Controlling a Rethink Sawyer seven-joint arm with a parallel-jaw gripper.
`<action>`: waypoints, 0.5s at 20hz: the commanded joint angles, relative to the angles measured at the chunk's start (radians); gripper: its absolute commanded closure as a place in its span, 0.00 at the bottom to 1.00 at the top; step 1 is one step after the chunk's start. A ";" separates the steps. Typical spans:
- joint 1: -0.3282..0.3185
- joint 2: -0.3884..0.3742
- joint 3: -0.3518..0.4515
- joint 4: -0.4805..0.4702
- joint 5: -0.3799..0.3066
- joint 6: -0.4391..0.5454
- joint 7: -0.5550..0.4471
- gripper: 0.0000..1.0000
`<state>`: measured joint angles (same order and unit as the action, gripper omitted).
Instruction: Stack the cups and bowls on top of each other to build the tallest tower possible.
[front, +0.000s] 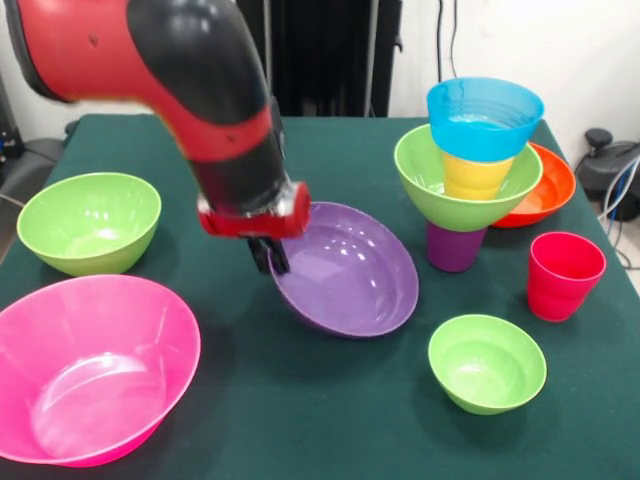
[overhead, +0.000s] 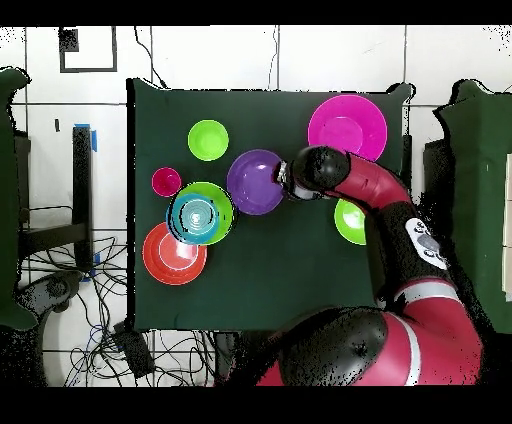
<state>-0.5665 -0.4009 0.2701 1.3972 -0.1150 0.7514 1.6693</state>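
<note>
**Purple bowl tipped up at the gripper, four-piece tower at the side**

The red and black arm (front: 190, 90) fills the upper part of the front view, bending down over the green table (front: 300, 420). Nearest the camera sits the large hot pink bowl (front: 90, 370), upright and alone. Next in size, the wide purple bowl (front: 350, 268) is in the middle of the table, tilted with its left rim raised. The gripper (front: 270, 255) is right at that raised rim, its dark fingers against the edge; whether they pinch the rim or only touch it, I cannot tell from here.

The wide orange-red bowl (front: 548, 190) lies behind the tower (front: 470, 170), partly hidden by it. The tower stands upright: a purple cup (front: 455, 250) at the base, a lime green bowl (front: 430, 180) on it, a yellow-orange cup (front: 477, 178) inside that, and the blue bowl (front: 485, 115) on top.

Another lime green bowl (front: 90, 220) rests well apart at the other side of the table. The smallest green bowl (front: 487, 362) sits near the front edge, and the red cup (front: 563, 273) stands upright just beside the tower.
</note>
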 joint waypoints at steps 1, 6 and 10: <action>-0.067 -0.213 0.114 0.125 -0.010 0.127 -0.187 1.00; -0.117 -0.258 0.173 0.154 -0.027 0.112 -0.225 1.00; -0.140 -0.276 0.207 0.170 -0.051 0.107 -0.238 1.00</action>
<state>-0.6934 -0.6094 0.3507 1.4918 -0.1179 0.7691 1.6693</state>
